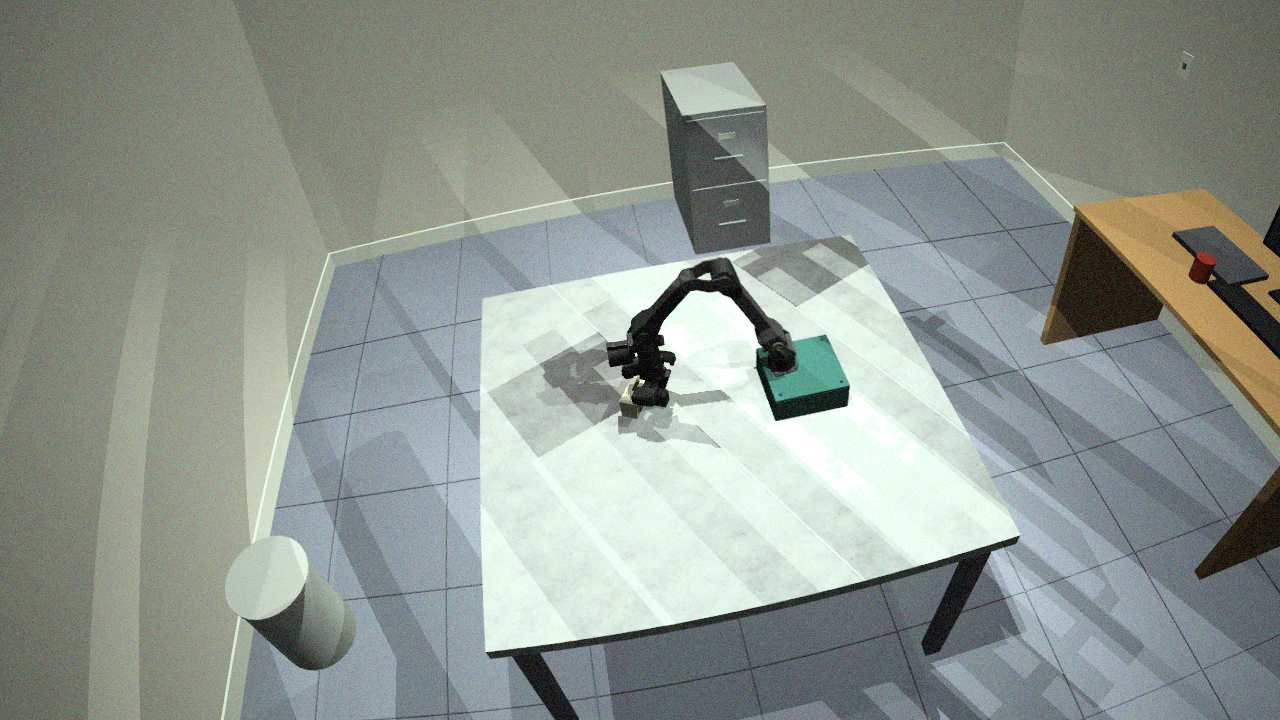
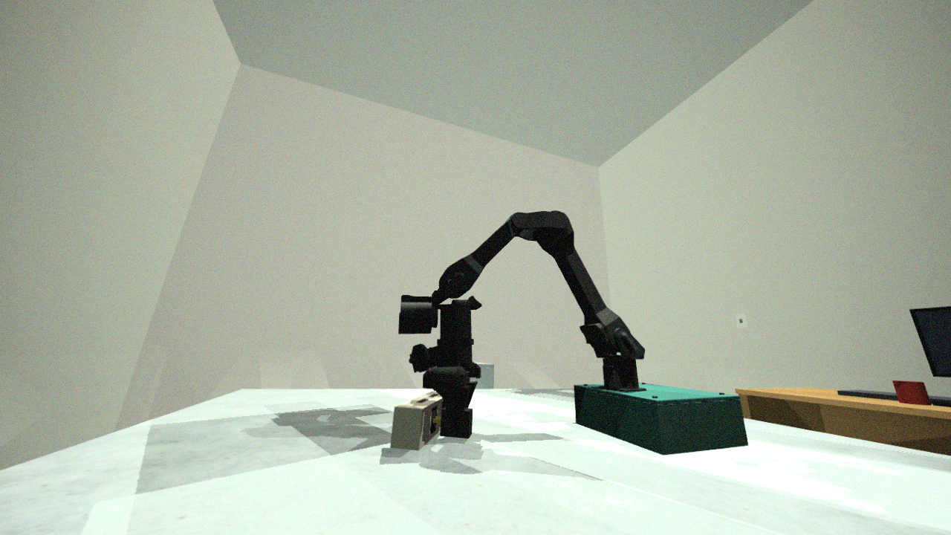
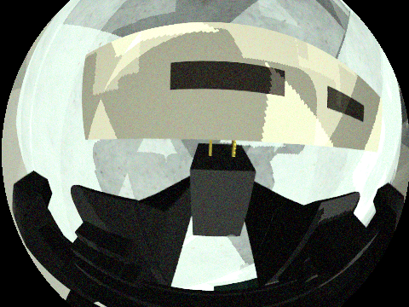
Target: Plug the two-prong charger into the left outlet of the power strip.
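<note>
The beige power strip (image 1: 629, 409) (image 2: 406, 426) (image 3: 128, 115) stands on the table, with two dark rectangles on its top face. My gripper (image 2: 456, 422) (image 3: 218, 182) is shut on the dark charger (image 3: 221, 202), low over the table beside the strip's front face. In the wrist view two gold prongs (image 3: 210, 148) (image 3: 233, 149) point from the charger at the strip and reach its near edge, below the left dark rectangle. A little gold shows between strip and fingers in the exterior view. Whether the prong tips are inside the outlet is hidden; the outlet openings do not show in the wrist view.
The arm's base stands on a green box (image 1: 812, 376) (image 2: 698, 422) to the right on the white table (image 1: 716, 537). Behind the table is a grey filing cabinet (image 1: 729, 170). A wooden desk (image 1: 1136, 223) with a red cup (image 1: 1202, 266) stands at the right.
</note>
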